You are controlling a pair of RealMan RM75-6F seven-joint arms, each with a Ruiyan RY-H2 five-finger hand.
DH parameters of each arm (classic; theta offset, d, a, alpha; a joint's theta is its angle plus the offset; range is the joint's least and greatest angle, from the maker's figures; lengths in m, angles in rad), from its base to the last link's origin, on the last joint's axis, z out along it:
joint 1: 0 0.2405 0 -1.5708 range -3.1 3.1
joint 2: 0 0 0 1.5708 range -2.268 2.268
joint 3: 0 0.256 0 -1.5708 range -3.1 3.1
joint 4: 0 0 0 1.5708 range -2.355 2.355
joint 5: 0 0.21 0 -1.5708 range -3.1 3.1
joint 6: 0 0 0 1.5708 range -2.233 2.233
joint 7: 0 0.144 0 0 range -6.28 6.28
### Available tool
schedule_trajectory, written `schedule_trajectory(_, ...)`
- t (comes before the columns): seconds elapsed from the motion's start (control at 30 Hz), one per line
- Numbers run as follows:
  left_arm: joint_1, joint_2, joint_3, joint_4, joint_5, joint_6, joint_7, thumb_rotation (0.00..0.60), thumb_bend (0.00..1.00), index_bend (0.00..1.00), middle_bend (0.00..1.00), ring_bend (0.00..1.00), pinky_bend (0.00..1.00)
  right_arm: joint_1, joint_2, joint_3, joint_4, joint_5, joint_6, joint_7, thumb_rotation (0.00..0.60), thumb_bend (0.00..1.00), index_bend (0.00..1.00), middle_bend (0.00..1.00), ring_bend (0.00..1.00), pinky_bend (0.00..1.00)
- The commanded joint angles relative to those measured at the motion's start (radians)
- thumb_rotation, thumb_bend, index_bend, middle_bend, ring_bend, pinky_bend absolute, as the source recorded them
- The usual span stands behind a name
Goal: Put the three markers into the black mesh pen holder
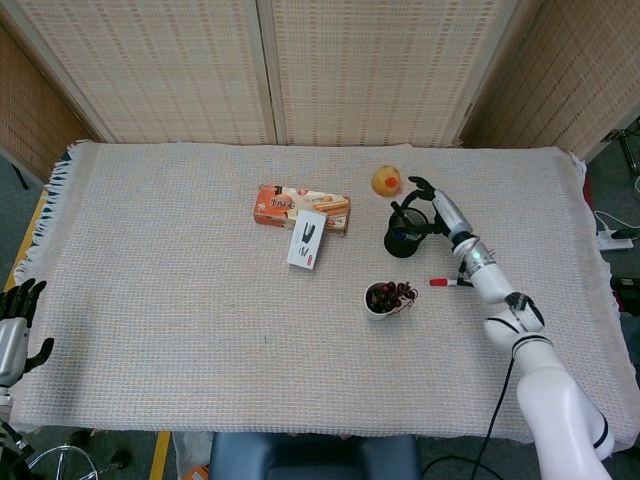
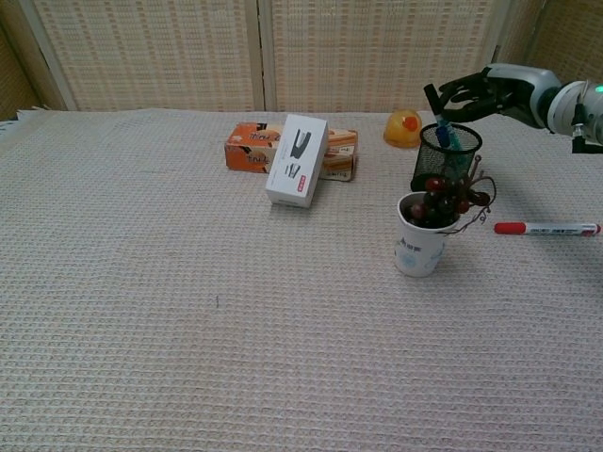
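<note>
Hovering over the black mesh pen holder (image 2: 447, 153), your right hand (image 2: 476, 92) grips a teal marker, lowering it in. A blue marker stands inside; the red marker (image 2: 546, 228) lies right.

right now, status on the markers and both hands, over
Right robot hand lowering teal marker into black mesh pen holder, blue marker inside. Left robot hand idle at table edge. Red marker on cloth; cherry cup beside holder.
</note>
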Motion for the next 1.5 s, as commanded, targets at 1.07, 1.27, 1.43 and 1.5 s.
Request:
schedule_trajectory(1.07,0.007,0.008,0.007,-0.028,0.035,0.032,0.01,0.6,0.32,0.0,0.0,0.0,0.03,-0.422,0.576,-0.149,-1.162,0.149,0.487,-1.402,0.6,0.33,0.27,0.0,0.0,0.0)
schedule_trajectory(1.27,0.009,0.01,0.009,-0.035,0.04,0.037,0.013,0.6,0.32,0.0,0.0,0.0,0.03,-0.437,0.515,-0.135,-1.063,0.286,0.37,-1.519,0.6,0.33,0.32,0.0,0.0,0.0)
schedule_trajectory(1.43,0.009,0.01,0.008,-0.035,0.037,0.036,0.016,0.6,0.32,0.0,0.0,0.0,0.03,-0.412,0.445,-0.101,-0.954,0.328,0.298,-1.577,0.6,0.33,0.34,0.0,0.0,0.0)
schedule_trajectory(1.5,0.008,0.009,0.008,-0.034,0.033,0.032,0.016,0.6,0.32,0.0,0.0,0.0,0.03,-0.396,0.415,-0.083,-0.906,0.342,0.263,-1.58,0.6,0.33,0.36,0.0,0.01,0.0)
